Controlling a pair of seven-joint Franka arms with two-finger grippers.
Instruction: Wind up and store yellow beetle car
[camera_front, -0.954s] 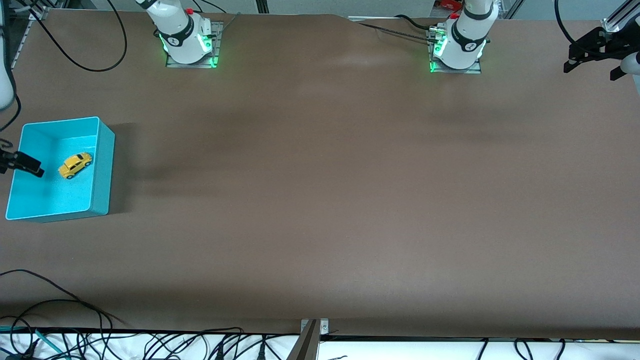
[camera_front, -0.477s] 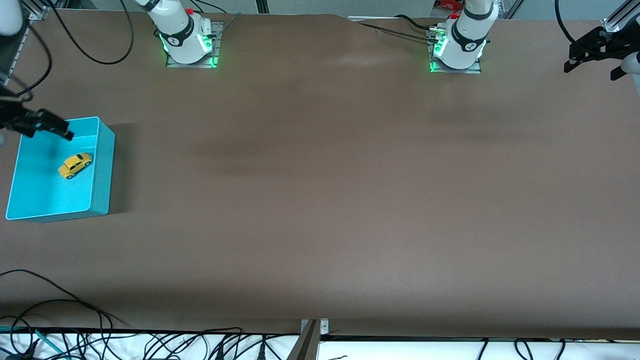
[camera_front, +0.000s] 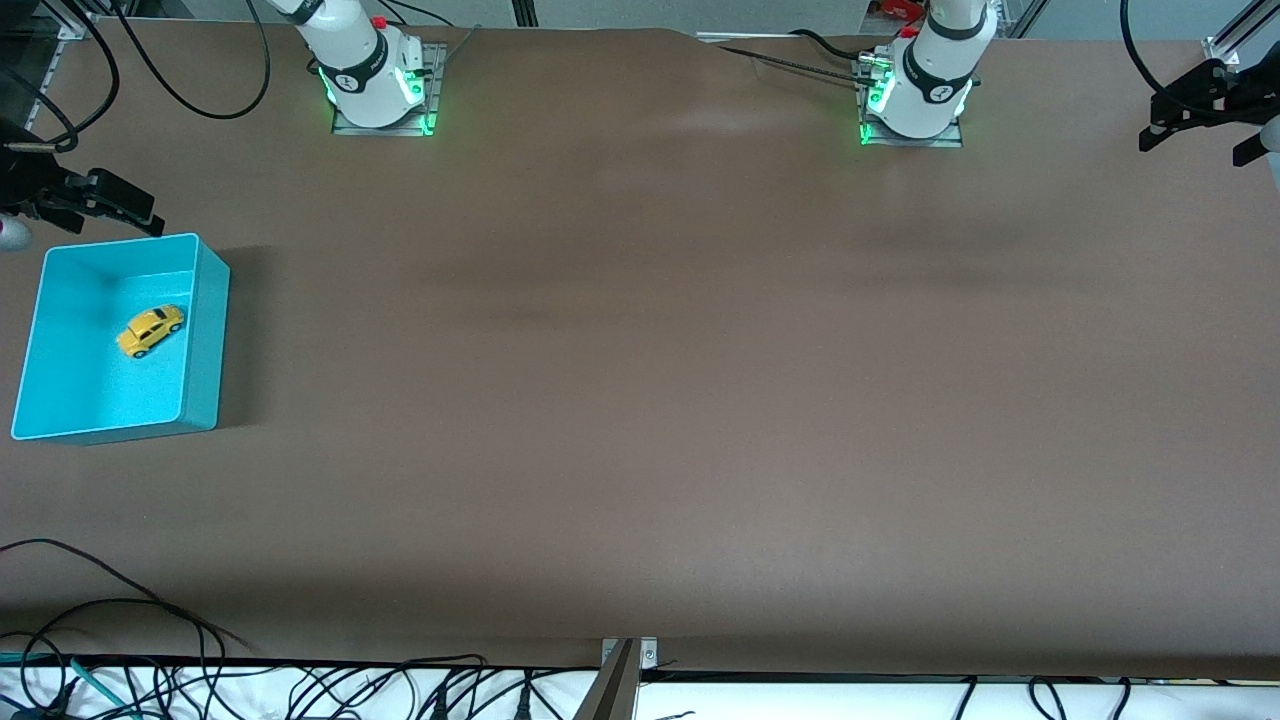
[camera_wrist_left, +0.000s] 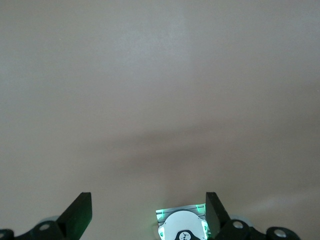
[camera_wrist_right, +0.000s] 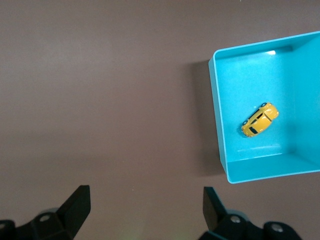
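The yellow beetle car (camera_front: 150, 330) lies on the floor of the turquoise bin (camera_front: 207, 340) at the right arm's end of the table. It also shows in the right wrist view (camera_wrist_right: 259, 120), inside the bin (camera_wrist_right: 218, 120). My right gripper (camera_front: 135, 208) is open and empty, up in the air over the table just off the bin's rim; its fingers (camera_wrist_right: 77, 200) frame bare table around the gripper's middle (camera_wrist_right: 145, 196). My left gripper (camera_front: 1195, 142) is open and empty, raised over the left arm's end of the table, also in its own view (camera_wrist_left: 148, 199).
The brown table (camera_front: 640, 400) is bare apart from the bin. The right arm's base (camera_front: 375, 80) and the left arm's base (camera_front: 920, 90) stand at the edge farthest from the front camera. Loose cables (camera_front: 150, 640) lie along the nearest edge.
My right gripper has pulled up and away from over the bin to just off its rim, on the arm bases' side. The car stays in the bin. The left gripper shifted slightly.
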